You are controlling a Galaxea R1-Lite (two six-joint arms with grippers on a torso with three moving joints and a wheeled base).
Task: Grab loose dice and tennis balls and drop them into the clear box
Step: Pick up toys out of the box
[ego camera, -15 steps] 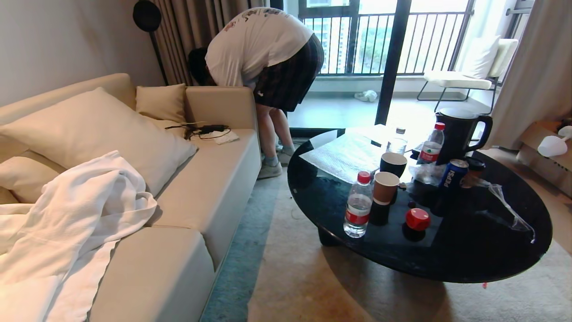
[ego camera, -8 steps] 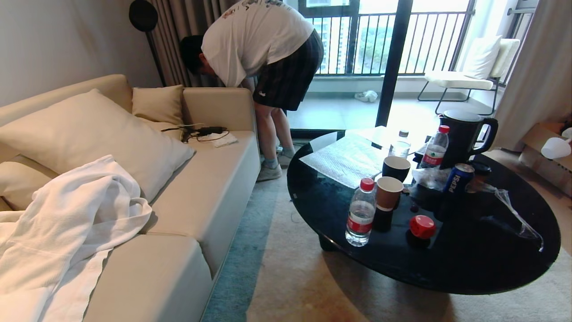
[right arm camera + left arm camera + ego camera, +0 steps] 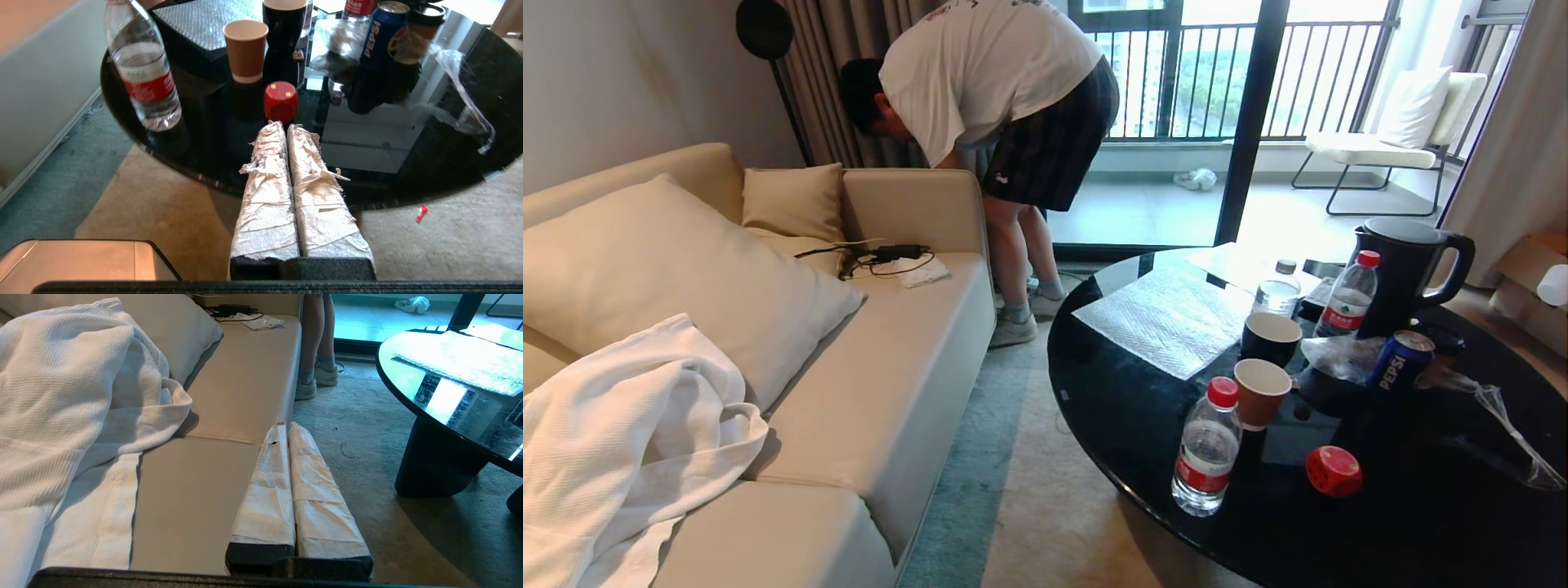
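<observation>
A chunky red die with white pips (image 3: 1333, 470) sits on the round glossy black coffee table (image 3: 1421, 531), near its front edge, just beside a clear water bottle with a red cap (image 3: 1207, 447) and a brown paper cup (image 3: 1260, 393). The right gripper (image 3: 285, 125), its tape-wrapped fingers pressed together on nothing, hangs above the table's edge pointing at the die, apart from it. The left gripper (image 3: 284, 425), likewise pressed together and empty, hangs by the beige sofa (image 3: 882, 384), where a white waffle-weave robe (image 3: 621, 441) lies
</observation>
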